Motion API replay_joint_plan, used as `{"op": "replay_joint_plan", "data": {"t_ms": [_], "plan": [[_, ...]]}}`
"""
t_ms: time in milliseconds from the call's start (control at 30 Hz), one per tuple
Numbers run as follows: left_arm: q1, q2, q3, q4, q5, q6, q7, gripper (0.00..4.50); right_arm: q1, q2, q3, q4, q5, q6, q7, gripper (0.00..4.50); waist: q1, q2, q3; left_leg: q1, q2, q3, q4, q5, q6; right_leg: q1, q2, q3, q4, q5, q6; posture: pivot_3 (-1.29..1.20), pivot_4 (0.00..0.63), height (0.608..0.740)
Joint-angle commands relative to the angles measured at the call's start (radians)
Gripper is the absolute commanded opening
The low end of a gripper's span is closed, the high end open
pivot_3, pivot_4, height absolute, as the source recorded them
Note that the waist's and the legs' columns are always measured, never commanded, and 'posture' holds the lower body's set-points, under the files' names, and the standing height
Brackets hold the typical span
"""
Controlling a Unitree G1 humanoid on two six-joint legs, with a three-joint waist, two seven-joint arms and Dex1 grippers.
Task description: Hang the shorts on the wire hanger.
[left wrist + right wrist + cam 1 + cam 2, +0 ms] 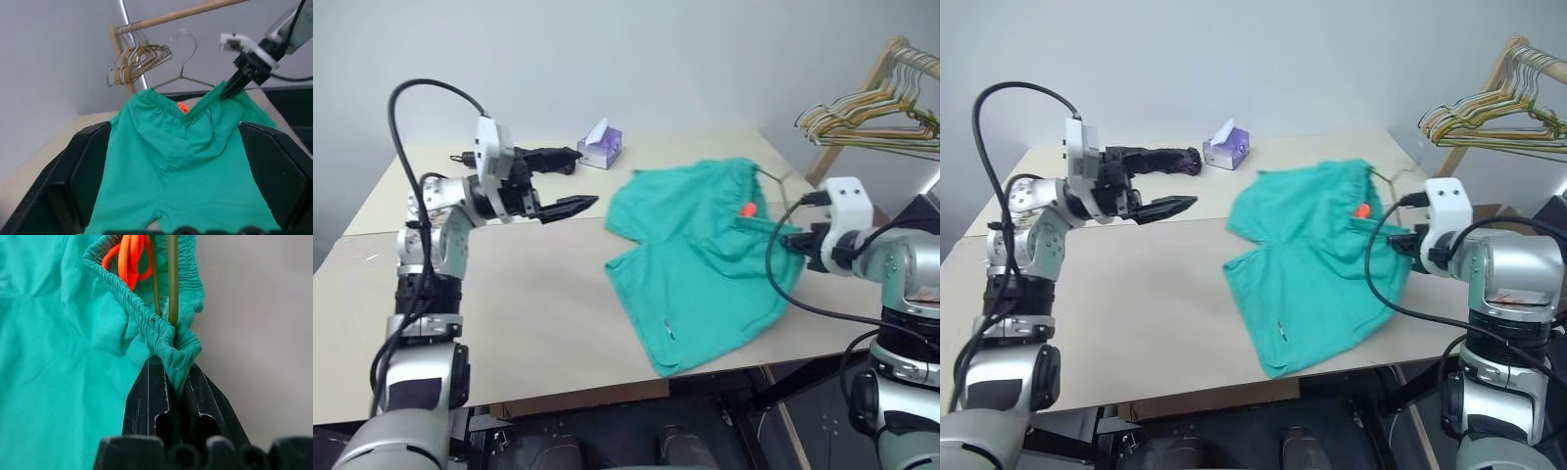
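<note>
I'm mid-threading: my right tool [175,382] is clamped on the waistband of the shorts [695,259], with the wire hanger [172,279] running inside the band. The shorts lie on the surface [509,294], one edge close to its front. My left tool [570,208] hovers level, spread wide; next it should take the free waistband side

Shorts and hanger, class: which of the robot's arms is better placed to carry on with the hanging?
Probably the right. Its gripper is shut on the shorts' waistband with the hanger wire inside; the left gripper hangs open, clear of the cloth.
</note>
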Motion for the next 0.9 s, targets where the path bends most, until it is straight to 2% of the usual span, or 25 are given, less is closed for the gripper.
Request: {"op": "replay_joint_plan", "data": {"t_ms": [33,167,267,467,633,900], "plan": [[0.010,-0.020,0.001,-0.096,-0.033,0.043,0.061,4.50,-0.050,0.061,-0.217,0.017,-0.109,0.008,-0.160,0.04,-0.013,0.002,-0.001,0.000,0.000,0.000,0.000,0.000,0.000,0.000,0.000,0.000,0.000,0.000,0.000,-0.16,0.000,0.740],[0.023,-0.042,-0.015,-0.139,-0.049,0.071,0.084,4.50,-0.120,0.097,-0.340,0.039,-0.195,-0.015,-0.311,0.04,-0.031,0.011,-0.006,0.001,-0.002,0.000,0.000,0.000,0.000,0.001,-0.001,0.001,0.000,0.000,0.000,-0.17,0.000,0.740],[0.022,-0.045,-0.024,-0.148,-0.051,0.072,0.081,4.50,-0.185,0.113,-0.365,0.067,-0.244,-0.056,-0.413,0.04,-0.056,0.015,-0.008,0.002,-0.002,0.000,0.000,0.000,0.000,0.001,-0.001,0.002,0.000,0.000,0.000,-0.18,0.000,0.740],[0.019,-0.083,0.000,-0.198,-0.105,0.078,0.133,4.50,-0.349,0.117,-0.426,0.232,-0.297,-0.216,-0.627,0.04,-0.111,0.018,-0.009,0.016,-0.002,0.000,-0.005,0.000,0.001,0.016,-0.001,0.003,-0.003,-0.001,0.001,-0.18,0.000,0.740],[0.057,-0.111,0.003,-0.275,-0.143,0.093,0.181,4.50,-0.497,0.043,-0.472,0.487,-0.270,-0.388,-0.762,0.04,-0.129,0.021,-0.008,0.016,-0.003,0.000,-0.006,0.000,0.001,0.016,-0.002,0.004,-0.004,-0.001,0.001,-0.15,0.000,0.740],[0.101,-0.100,-0.009,-0.337,-0.150,0.105,0.207,4.50,-0.668,-0.096,-0.592,0.845,-0.131,-0.575,-0.883,0.04,-0.125,0.025,-0.007,0.019,-0.004,0.000,-0.008,-0.001,0.002,0.018,-0.002,0.005,-0.005,-0.001,0.002,-0.12,0.000,0.740]]}}
